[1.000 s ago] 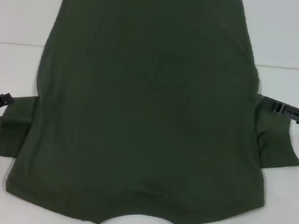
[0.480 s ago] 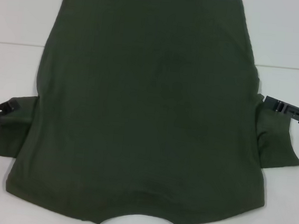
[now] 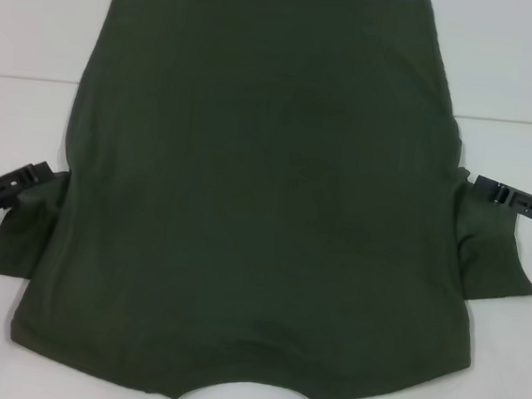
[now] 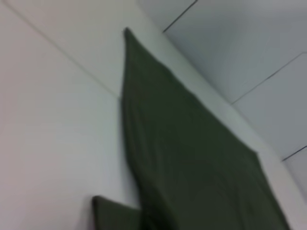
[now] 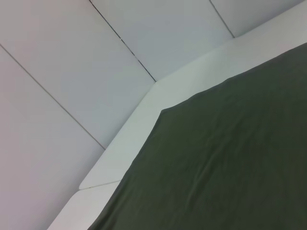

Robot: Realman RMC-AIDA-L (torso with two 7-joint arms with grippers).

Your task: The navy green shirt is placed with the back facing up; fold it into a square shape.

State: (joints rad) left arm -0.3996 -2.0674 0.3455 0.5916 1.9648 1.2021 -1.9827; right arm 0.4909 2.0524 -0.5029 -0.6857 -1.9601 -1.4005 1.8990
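Observation:
The navy green shirt (image 3: 257, 189) lies flat on the white table (image 3: 27, 35), plain side up, with the neckline at the near edge. My left gripper (image 3: 53, 177) is at the left sleeve (image 3: 22, 237), open at its upper edge. My right gripper (image 3: 479, 188) is at the top of the right sleeve (image 3: 491, 259), which lies on the table. The shirt also shows in the left wrist view (image 4: 192, 158) and in the right wrist view (image 5: 230, 163). Neither wrist view shows fingers.
The white table shows bare strips left and right of the shirt, with a seam line (image 3: 23, 77) across it. White wall panels (image 5: 72, 72) stand behind the table's far edge.
My left gripper has moved inward toward the shirt body, shifting the left sleeve's upper edge with it. My right gripper has barely moved. The shirt body has not moved.

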